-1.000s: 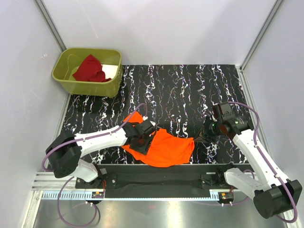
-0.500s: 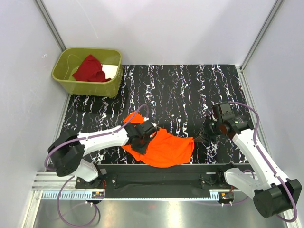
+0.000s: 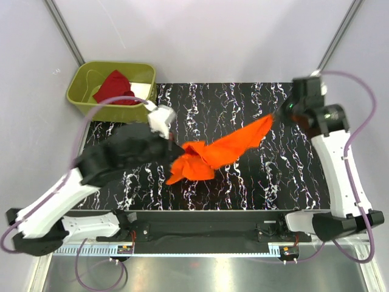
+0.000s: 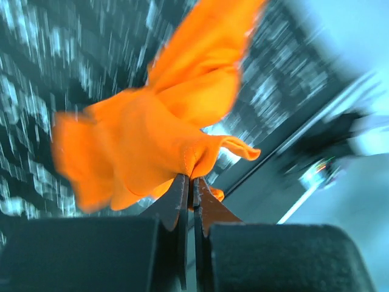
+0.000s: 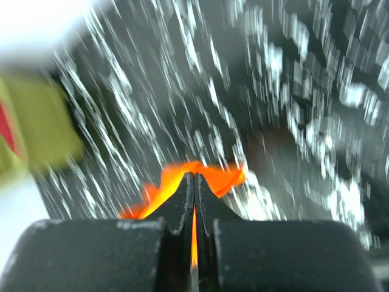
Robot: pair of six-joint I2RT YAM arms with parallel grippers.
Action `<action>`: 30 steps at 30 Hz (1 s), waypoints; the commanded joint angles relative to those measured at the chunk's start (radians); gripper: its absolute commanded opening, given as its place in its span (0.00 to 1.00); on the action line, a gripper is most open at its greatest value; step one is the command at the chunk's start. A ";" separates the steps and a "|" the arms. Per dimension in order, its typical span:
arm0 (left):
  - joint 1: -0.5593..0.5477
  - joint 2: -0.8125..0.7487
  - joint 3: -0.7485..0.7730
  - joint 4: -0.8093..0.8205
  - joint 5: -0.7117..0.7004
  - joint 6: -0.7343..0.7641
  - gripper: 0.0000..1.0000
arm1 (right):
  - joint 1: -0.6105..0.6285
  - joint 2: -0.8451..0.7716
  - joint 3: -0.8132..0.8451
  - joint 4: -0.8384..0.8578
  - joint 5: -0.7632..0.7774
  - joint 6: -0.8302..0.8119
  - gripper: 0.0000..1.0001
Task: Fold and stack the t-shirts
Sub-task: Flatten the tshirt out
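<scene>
Big change in the last second: the bright orange soft cloth t-shirt (image 3: 225, 149), which lay crumpled by the middle of the table's near edge, is now off the surface and strung in the air between both arms. The left gripper (image 4: 191, 182) was gaping over the cloth a second ago; now its jaws are pinched tight on a bunched fold at the shirt's left end. The right gripper (image 5: 194, 182) was already clamped on the other end and is the same now, a thin orange edge squeezed between its jaws. Both arms have swung up and apart fast, and the wrist views are smeared with blur. The shirt hangs as a twisted band over the table's middle, rising from left of centre toward the far right corner. Its low end sags in a clump, and I can't tell if it touches the surface. My read is that this is the lift-and-spread step, with nothing folded or stacked yet. The dark red cloth t-shirt (image 3: 115, 88) sits untouched, heaped in the olive-green plastic bin (image 3: 82, 100) at the far left corner. Surface: black table with white marbled streaks (image 3: 206, 103), flat and matte. Room: white wall panels (image 3: 213, 36) on three sides, grey metal corner posts (image 3: 64, 31) at the back.
</scene>
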 commanded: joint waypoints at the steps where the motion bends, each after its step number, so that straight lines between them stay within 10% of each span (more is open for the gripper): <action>1: -0.002 -0.081 0.145 0.036 0.071 0.105 0.00 | -0.064 0.037 0.269 -0.001 0.156 -0.068 0.00; 14: -0.003 -0.250 0.330 0.049 0.148 0.062 0.00 | -0.116 0.023 0.751 0.295 0.318 -0.297 0.00; 22: -0.003 -0.292 0.168 0.003 0.159 -0.010 0.00 | -0.113 -0.090 0.579 0.705 0.232 -0.397 0.00; 30: -0.002 -0.322 -0.131 0.052 -0.040 -0.154 0.00 | -0.114 0.196 0.570 0.821 -0.014 -0.380 0.00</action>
